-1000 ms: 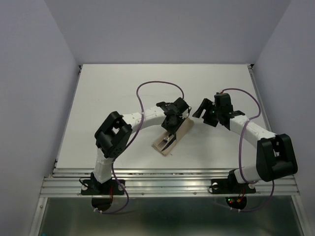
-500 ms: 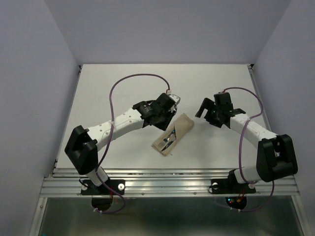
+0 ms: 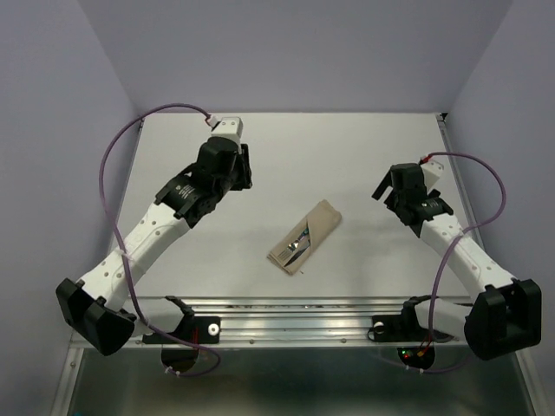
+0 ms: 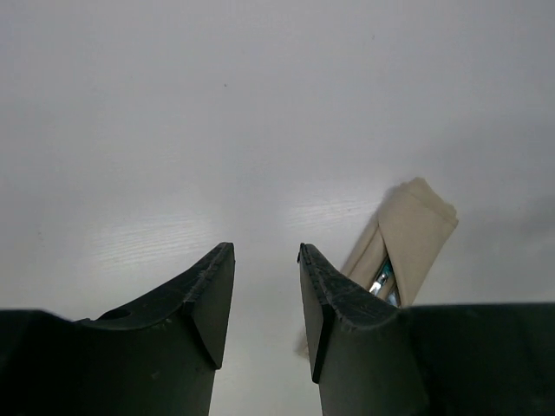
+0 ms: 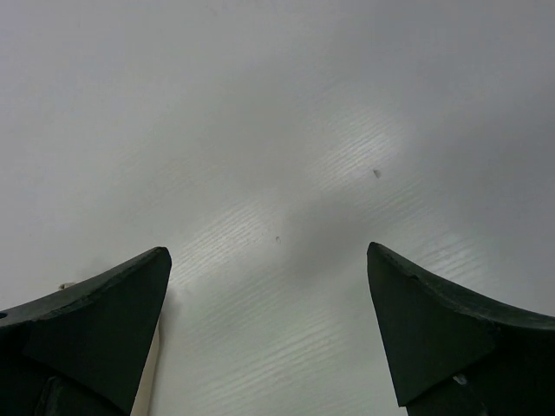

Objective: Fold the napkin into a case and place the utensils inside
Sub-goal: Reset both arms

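The napkin lies folded as a narrow beige case (image 3: pixel 307 236) slanting across the middle of the table. The silver utensils (image 3: pixel 298 244) show in its open slit, their dark green handles tucked inside. My left gripper (image 3: pixel 242 170) is off to the left of the case, well clear of it, with its jaws slightly apart and empty. In the left wrist view (image 4: pixel 264 248) the case (image 4: pixel 410 232) and a glint of the utensils (image 4: pixel 381 278) sit to the right of the fingers. My right gripper (image 3: pixel 384 186) is to the right of the case, wide open and empty (image 5: pixel 269 251).
The white table (image 3: pixel 286 147) has a metal rail (image 3: pixel 303 316) along its near edge, where both arm bases are bolted. Purple cables (image 3: pixel 121 143) loop above both arms. Lilac walls close in the sides and back.
My left arm has swung from right over the case up and away toward the back left. My right gripper has drawn back to the right. The case has stayed where it was.
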Controlling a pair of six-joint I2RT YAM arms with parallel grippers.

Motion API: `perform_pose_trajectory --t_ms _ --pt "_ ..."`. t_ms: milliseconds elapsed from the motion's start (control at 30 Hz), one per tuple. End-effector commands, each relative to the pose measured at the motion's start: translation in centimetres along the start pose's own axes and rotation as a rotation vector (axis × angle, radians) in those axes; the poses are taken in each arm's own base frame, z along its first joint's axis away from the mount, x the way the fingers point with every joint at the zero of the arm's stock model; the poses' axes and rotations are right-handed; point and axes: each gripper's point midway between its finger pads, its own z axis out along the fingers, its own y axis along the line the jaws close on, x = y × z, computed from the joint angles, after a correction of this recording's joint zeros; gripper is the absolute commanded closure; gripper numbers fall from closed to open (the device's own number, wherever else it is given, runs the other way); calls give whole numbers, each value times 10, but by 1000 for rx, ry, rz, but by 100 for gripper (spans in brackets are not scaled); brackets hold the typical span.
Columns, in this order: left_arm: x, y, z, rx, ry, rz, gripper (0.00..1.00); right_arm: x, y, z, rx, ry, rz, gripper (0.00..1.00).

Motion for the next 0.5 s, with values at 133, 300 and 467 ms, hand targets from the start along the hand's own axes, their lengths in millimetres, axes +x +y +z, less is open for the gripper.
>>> perform_pose_trajectory --t_ms 133,300,467 --pt "-36 44 -24 -123 -209 -165 53 -28 -28 -21 91 -162 79 0" --pt "-46 65 -39 -199 -291 -231 45 -28 -35 -22 114 -182 102 0" --pt "-54 78 -55 -237 -355 -292 37 -28 -30 -21 94 -180 120 0"
